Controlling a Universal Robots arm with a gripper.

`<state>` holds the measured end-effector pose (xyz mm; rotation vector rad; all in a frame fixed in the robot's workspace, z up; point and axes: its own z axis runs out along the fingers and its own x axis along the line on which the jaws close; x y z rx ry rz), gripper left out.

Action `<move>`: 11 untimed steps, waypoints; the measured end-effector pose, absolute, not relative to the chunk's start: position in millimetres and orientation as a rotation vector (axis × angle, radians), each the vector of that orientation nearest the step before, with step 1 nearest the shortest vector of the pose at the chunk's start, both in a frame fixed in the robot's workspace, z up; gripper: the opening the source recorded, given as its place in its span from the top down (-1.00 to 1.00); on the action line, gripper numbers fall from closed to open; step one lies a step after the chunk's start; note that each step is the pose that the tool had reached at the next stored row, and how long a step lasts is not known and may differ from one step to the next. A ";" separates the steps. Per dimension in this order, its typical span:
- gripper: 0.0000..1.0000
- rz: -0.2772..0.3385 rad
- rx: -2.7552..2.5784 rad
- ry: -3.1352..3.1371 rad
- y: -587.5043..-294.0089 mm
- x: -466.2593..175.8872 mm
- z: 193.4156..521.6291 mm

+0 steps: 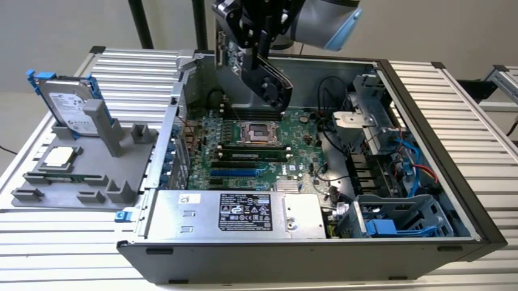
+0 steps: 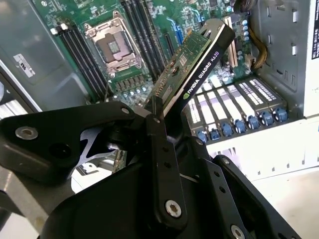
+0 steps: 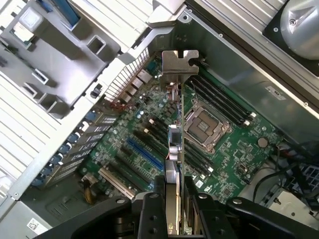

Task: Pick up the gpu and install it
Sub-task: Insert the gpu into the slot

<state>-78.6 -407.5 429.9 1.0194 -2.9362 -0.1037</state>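
**The card was up in the air over the open computer**

On the exterior view's left, a grey holder [image 1: 33,197] sat on the table. A silver hard drive [image 1: 69,106] stood up in it. Those were not part of this job.

Next came the open computer case [image 1: 283,257], lying on its side. The green motherboard [image 1: 307,160] lay flat inside it.

Above the far part of that board, the gripper [image 1: 263,56] pinched the gpu [image 1: 273,85]. The card hung tilted in the air and touched nothing below it.

In the first wrist view, the gripper [image 3: 173,199] had one finger [image 3: 149,209] pressed on each side of the gpu [image 3: 174,142], which showed its thin edge. Its silver end bracket [image 3: 179,62] pointed toward the wall of the case. In the second wrist view, the gpu [image 2: 202,59] showed its green side and its black side.

So picking up looked done, and the carrying part looked to be going on. The card was not in any slot yet.

Putting it in would likely need the card stood straight, with its bottom edge lined up over the long blue slot [image 1: 241,174] and the bracket at the case wall. Then it would need a gentle, even push down.

On the exterior view's right, loose cables [image 1: 409,159] ran beside a grey cage [image 1: 401,212].
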 end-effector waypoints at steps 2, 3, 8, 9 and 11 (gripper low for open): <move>1.00 -0.103 1.041 -2.928 -407.5 -78.6 429.9; 1.00 -0.103 1.052 -2.924 -407.5 -78.6 429.9; 1.00 -0.102 1.107 -2.902 -407.5 -78.6 429.9; 1.00 -0.102 1.117 -2.898 -407.5 -78.6 430.0; 1.00 -0.101 1.139 -2.889 -407.5 -78.6 430.0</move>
